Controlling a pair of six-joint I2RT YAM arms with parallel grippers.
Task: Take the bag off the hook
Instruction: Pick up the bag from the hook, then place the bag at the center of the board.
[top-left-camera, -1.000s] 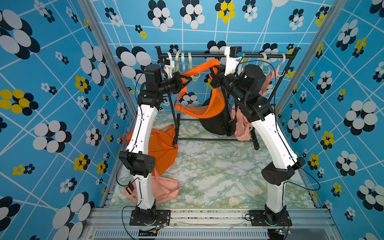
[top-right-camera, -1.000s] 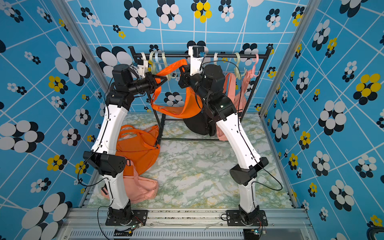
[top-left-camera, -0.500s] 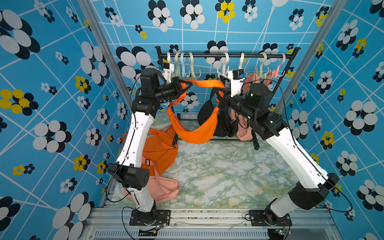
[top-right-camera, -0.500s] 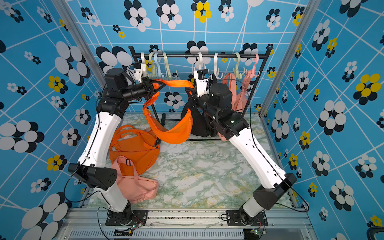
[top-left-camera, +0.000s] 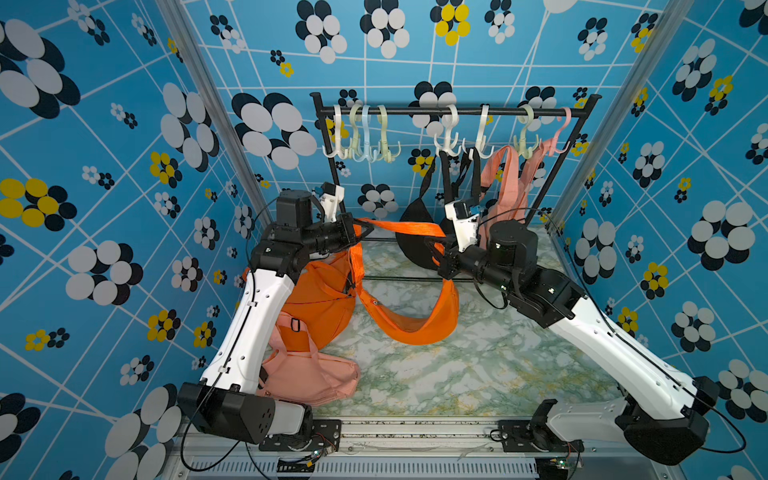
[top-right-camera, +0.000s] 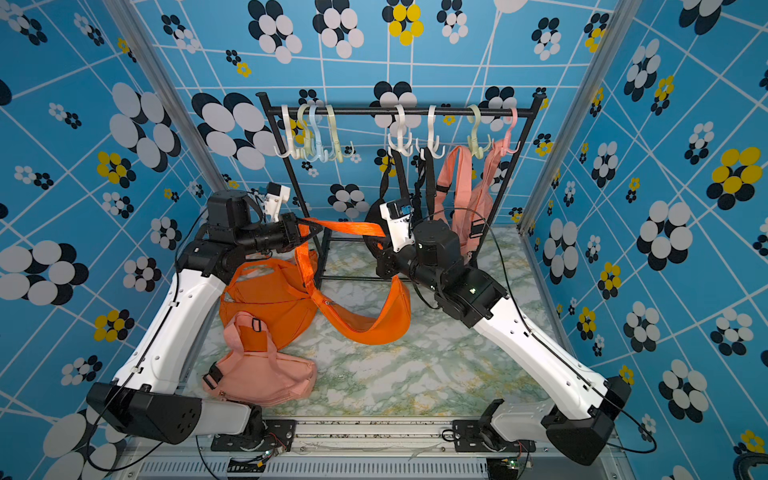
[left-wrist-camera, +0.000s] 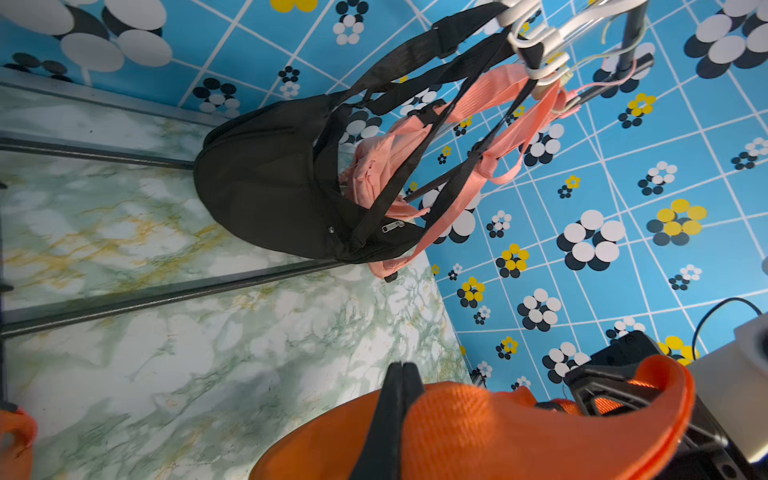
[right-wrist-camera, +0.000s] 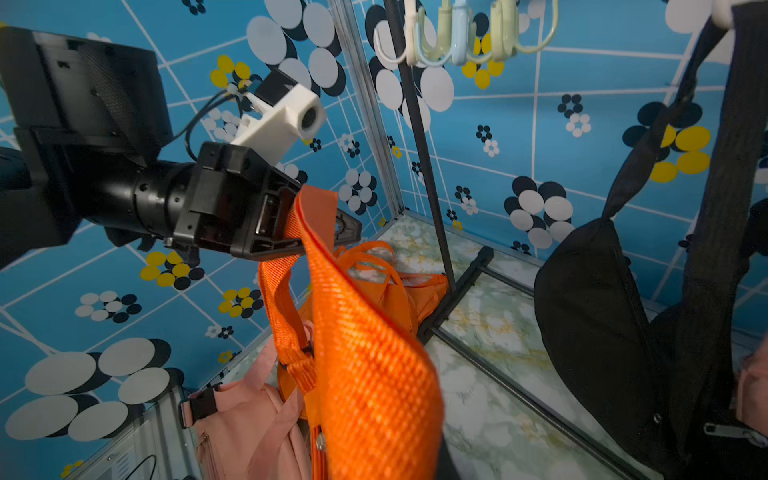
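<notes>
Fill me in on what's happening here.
Both arms hold the orange bag by its strap, stretched between the left gripper and right gripper, both shut on it. The bag is off the rack, sagging toward the table. A black bag and pink bags hang there.

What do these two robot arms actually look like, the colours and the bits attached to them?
The left arm and right arm match: smooth white shells on the long segments, and chunky black joints at the bends. Thin black cables loop along them. Each arm ends in black fingers, with a small white camera box mounted just behind.
</notes>
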